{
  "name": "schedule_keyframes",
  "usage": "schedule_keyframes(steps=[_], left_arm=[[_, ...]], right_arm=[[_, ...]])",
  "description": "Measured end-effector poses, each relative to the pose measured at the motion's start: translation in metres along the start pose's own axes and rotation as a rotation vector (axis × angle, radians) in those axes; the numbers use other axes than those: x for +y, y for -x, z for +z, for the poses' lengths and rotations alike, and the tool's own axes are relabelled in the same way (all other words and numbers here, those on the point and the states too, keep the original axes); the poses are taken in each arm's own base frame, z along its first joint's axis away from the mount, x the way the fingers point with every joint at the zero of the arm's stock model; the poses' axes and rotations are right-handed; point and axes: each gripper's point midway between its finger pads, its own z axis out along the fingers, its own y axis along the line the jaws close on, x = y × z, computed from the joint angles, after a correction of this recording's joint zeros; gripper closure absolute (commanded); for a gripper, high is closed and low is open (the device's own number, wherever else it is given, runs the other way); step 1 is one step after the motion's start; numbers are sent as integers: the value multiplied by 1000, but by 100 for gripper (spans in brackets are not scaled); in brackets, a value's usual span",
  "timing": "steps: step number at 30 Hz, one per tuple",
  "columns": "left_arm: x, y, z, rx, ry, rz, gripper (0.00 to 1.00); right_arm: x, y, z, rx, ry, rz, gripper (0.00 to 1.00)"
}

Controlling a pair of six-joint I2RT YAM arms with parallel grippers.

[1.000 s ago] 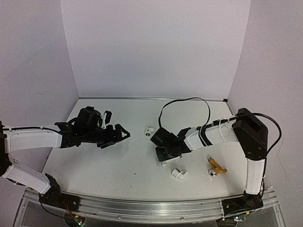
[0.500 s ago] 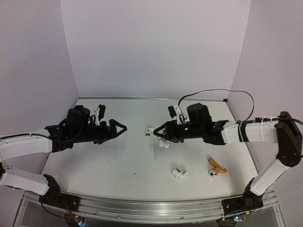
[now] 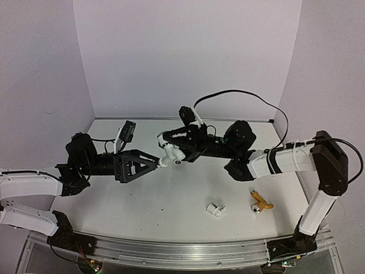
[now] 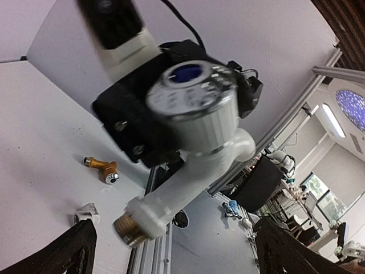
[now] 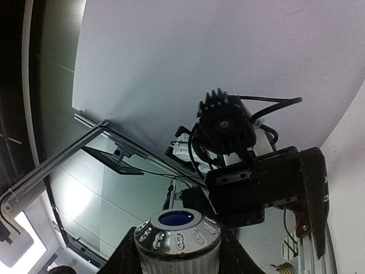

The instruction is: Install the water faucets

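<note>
White faucet [image 4: 188, 154] is up off the table [image 3: 114, 200], now offered to my left jaws.
A second ago my right gripper [image 3: 170, 144] sat low. Now it holds the faucet in mid-air, jaws partly closed on it. The left gripper [image 3: 153, 161] has spread wide and empty, with the faucet just ahead between its fingers (a handover, I'd guess). The yellow-gold faucet [image 3: 260, 202] lies well below the right jaws, untouched. I can't tell whether the left fingertips touch the faucet yet.

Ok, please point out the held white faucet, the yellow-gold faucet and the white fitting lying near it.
white faucet [image 4: 177, 185], left wrist view, white stem.
yellow-gold faucet [image 3: 261, 201], top external view, body middle.
white fitting [image 3: 215, 209], top external view, its middle.
</note>
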Motion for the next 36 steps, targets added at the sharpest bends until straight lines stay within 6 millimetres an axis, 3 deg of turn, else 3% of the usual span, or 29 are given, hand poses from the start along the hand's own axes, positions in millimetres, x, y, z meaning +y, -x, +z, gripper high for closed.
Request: schedule_keyframes(steps=[5, 11, 16, 17, 18, 20, 23, 25, 27, 30, 34, 36], left_arm=[[-24, 2, 11, 42, -100, 82, 7], [-21, -12, 26, 96, -122, 99, 16], [-20, -14, 28, 97, -120, 110, 32], [-20, -15, 28, 97, -120, 113, 41], [-18, -15, 29, 98, -116, 113, 43], [-14, -17, 31, 100, -110, 111, 57], [-10, -17, 32, 99, -100, 139, 90], [-17, -19, 29, 110, -136, 192, 99], [-23, -16, 27, 93, -139, 232, 100], [-15, -27, 26, 112, -101, 220, 100], [-7, -40, 26, 149, -40, 220, 100], [-6, -43, 26, 161, -30, 226, 100]], right_arm=[[-23, -3, 9, 12, -3, 129, 95], [-29, -14, 13, 50, 1, 231, 96], [-28, -16, 14, 56, 8, 253, 96], [-27, -16, 15, 56, 10, 254, 96], [-27, -16, 15, 57, 12, 256, 96], [-27, -17, 15, 60, 11, 260, 95], [-26, -17, 15, 61, 12, 288, 94], [-27, -17, 11, 63, 4, 325, 93], [-35, -17, 4, 51, -16, 358, 88], [-44, -23, -1, 38, -40, 368, 86], [-56, -32, -12, 17, -76, 348, 94], [-58, -35, -14, 10, -83, 331, 89]])
